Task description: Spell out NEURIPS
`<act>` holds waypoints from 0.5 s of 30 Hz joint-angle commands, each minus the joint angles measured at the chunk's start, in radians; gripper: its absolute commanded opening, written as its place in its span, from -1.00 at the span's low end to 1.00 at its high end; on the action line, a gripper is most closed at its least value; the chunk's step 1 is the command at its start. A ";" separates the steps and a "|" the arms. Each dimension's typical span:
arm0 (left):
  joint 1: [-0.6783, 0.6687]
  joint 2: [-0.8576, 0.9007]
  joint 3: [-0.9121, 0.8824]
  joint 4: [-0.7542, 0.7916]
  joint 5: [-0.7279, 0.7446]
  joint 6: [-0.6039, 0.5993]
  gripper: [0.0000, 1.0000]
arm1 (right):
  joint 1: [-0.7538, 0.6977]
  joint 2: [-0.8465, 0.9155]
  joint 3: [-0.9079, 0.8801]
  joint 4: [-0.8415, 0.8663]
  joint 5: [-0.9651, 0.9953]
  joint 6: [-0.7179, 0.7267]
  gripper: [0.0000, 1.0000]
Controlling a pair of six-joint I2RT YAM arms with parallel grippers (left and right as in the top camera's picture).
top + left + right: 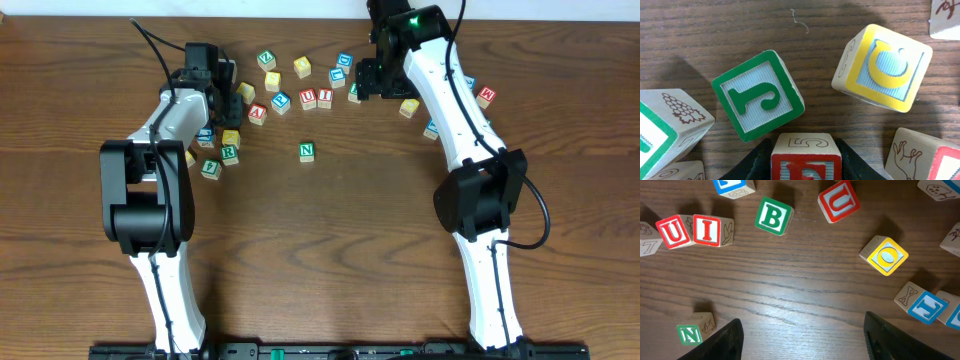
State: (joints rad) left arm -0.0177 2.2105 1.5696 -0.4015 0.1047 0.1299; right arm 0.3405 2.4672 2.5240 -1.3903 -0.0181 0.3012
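At the left gripper [802, 146], jaws closing on a red-lettered cube [806, 164], not yet pressing two opposite sides, with a "5" on the face turned to the camera. Letter cut off at the frame edge, so cannot tell which. At the right gripper [802, 342], fingers spread wide with nothing between them.

Taking the N cube [306, 151] as the mark:
- Stands alone on the table [400, 250], apart from all the rest.
- Beyond it, away from the robot: red U cube [308, 97] and red I cube [325, 97], touching side by side.
- Left of it, apart: green R cube [229, 153], at the edge of the cluster under the left arm.
- Beyond it and to the left: the cube between the left jaws.
- Beyond it and to the right: the right gripper, hovering.
- E and P not made out for certain.

Handling, by judgement: probably light, stiff, sturdy wood. Smooth faces likely a little slippery, and corners apt to twist out under an off-centre pinch. Best taken across two flat opposite side faces, at mid-height, jaws square to the cube, lettered face kept up. With U and I touching, no room for a finger between them, so take each by its free pair of sides, or nudge them apart first.
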 commanded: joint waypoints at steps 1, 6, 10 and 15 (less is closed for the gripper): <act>0.003 -0.055 0.000 -0.012 -0.008 -0.069 -0.24 | 0.011 -0.053 -0.002 0.002 0.012 -0.014 0.47; 0.003 -0.124 0.000 -0.061 -0.008 -0.091 -0.26 | 0.011 -0.053 -0.002 0.003 0.012 -0.014 0.51; -0.006 -0.179 0.000 -0.103 -0.008 -0.110 -0.28 | 0.006 -0.053 -0.002 0.007 0.012 -0.014 0.51; -0.019 -0.214 0.000 -0.132 -0.009 -0.109 -0.30 | -0.014 -0.053 -0.002 0.013 0.011 -0.002 0.52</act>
State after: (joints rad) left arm -0.0261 2.0167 1.5696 -0.5232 0.1017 0.0364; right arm 0.3386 2.4672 2.5240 -1.3785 -0.0181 0.2993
